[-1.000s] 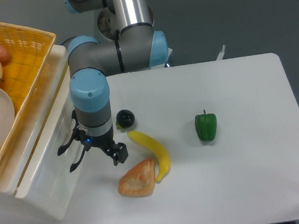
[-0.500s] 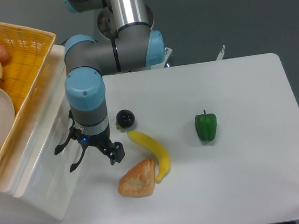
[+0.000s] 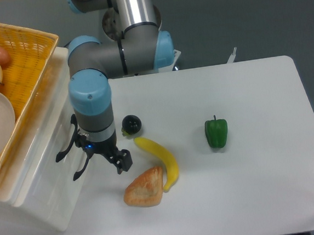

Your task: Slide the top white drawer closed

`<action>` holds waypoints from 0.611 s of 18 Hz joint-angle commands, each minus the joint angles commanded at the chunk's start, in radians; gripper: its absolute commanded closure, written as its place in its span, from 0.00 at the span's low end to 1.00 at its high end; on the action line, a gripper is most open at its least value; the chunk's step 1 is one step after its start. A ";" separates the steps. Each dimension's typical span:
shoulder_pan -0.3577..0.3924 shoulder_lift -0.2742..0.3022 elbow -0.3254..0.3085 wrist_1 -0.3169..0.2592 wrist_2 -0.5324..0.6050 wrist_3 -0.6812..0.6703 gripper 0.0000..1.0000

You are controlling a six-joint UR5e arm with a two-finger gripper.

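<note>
- At left of frame, the top white drawer [image 3: 52, 176] sits under the yellow wicker basket [image 3: 23, 63]; you'd judge it shut, with the push done
- Gripper [image 3: 97, 162] sits at the drawer's front wall, fingers spread and holding nothing; whether it touches the wall, you cannot tell
- Right of the claw lie a black ball [image 3: 131, 123], banana [image 3: 162, 160] and bread piece [image 3: 145, 188], all close by; green pepper [image 3: 216, 132] well apart
- None of these lies between claw and drawer; mind the bread on any retreat
</note>
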 joint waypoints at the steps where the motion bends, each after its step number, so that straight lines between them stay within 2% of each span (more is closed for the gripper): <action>1: 0.015 0.000 0.000 0.000 0.000 0.031 0.00; 6: 0.098 0.006 0.003 -0.002 -0.002 0.135 0.00; 11: 0.138 0.006 0.002 -0.003 0.026 0.327 0.00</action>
